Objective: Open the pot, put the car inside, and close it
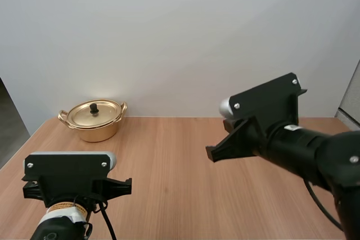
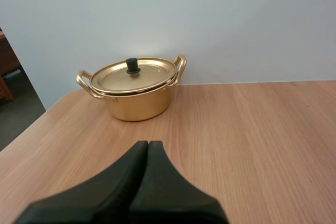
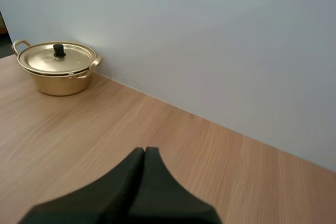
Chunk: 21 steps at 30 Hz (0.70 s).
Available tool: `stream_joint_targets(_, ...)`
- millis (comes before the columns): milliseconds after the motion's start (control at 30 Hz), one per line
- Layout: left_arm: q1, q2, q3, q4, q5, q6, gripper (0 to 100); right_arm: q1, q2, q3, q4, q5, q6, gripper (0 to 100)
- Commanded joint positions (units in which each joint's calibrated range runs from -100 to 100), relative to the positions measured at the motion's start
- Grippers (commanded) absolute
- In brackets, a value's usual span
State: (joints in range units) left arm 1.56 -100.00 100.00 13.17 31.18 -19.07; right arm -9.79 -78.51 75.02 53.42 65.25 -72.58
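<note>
The gold-coloured pot [image 1: 94, 128] stands on the wooden table [image 1: 185, 167], close to the white wall [image 1: 180, 37] behind it. Its lid [image 1: 84, 116] is seated flat on the rim, with the black knob [image 1: 94, 107] upright at the lid's centre. A looped handle [image 1: 63, 117] juts out on one side of the pot and a second one on the opposite side, both just below the lid. In the left wrist view, the left gripper [image 2: 148, 144] has its two black fingers pressed together into one dark wedge with nothing between them. Its tip is aimed at the pot, with a stretch of bare tabletop between the two. In the right wrist view, the right gripper [image 3: 145, 150] is closed in the same way on nothing. It is well apart from the pot, with a long run of table between them, and the pot sits off to one side of the line its tip follows. From the high view, the left arm [image 1: 70, 181] sits on the near side of the pot, almost straight in front of it and low over the table. The right arm [image 1: 292, 144] is well off to the pot's right, held above the tabletop and angled toward the wall. Neither arm touches the pot or its lid.
</note>
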Motion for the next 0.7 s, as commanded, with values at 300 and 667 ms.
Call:
stream_joint_targets(300,-0.03,0.0,0.0,-0.01,0.08,-0.04,0,3.57,-18.86,19.7,-8.12,-57.82,8.4,0)
stream_joint_targets(667,-0.03,0.0,0.0,-0.01,0.08,-0.04,0,5.42,-21.49,22.01,-11.25,-32.56,17.97,0)
